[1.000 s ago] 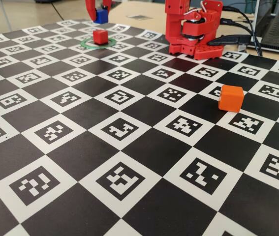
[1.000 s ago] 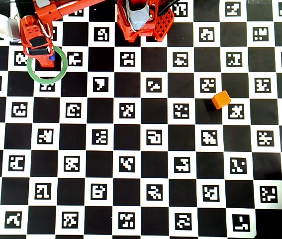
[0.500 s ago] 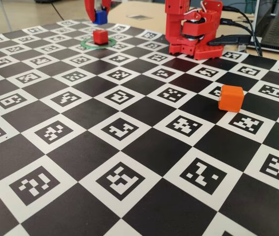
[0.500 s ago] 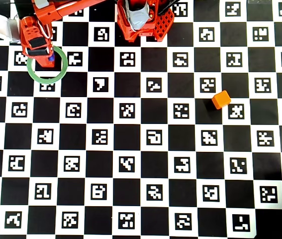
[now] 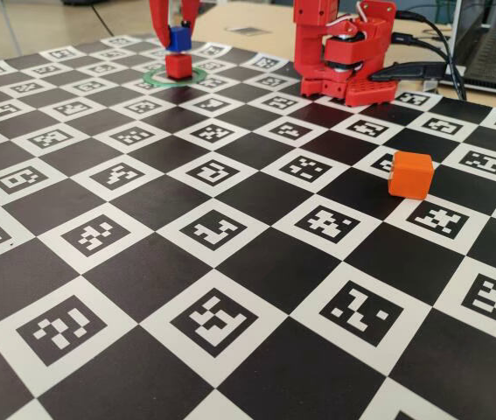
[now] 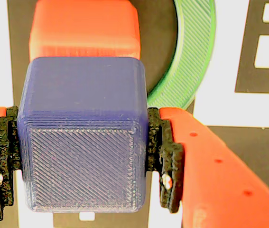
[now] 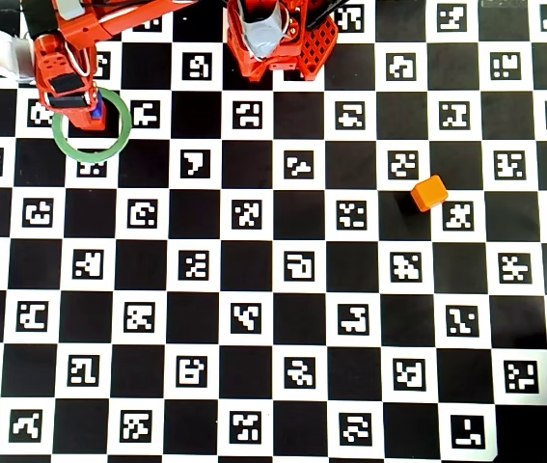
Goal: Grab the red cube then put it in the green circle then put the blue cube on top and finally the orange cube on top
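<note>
1. Up at the far-left corner of the checkered marker board (image 5: 230, 289) in the fixed view, the gripper (image 6: 84, 156) clamps the blue cube (image 6: 84, 142) between its black pads (image 6: 165, 161).
2. Directly beneath it sits the red cube (image 6: 84, 28) inside the green circle (image 6: 191, 61); whether the two cubes touch cannot be told.
3. Well apart, the orange cube (image 5: 409, 174) stands alone on open board right of the arm's base (image 5: 344, 52).
4. Deep blue, the held cube shows fine diagonal print lines and rounded edges.
</note>
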### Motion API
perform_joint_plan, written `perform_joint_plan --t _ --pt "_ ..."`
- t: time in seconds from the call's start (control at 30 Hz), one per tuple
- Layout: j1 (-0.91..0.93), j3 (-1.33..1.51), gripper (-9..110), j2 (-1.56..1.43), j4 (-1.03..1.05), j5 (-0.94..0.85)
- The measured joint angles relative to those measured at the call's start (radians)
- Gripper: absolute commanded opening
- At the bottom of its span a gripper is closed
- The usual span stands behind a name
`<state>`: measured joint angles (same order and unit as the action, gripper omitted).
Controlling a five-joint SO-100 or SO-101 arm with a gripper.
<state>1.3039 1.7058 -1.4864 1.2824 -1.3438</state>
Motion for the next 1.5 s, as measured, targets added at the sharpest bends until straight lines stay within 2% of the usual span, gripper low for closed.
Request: perform_joint_plan --t 1.5 --pt "0.000 0.034 8 0.002 -0.025 0.000"
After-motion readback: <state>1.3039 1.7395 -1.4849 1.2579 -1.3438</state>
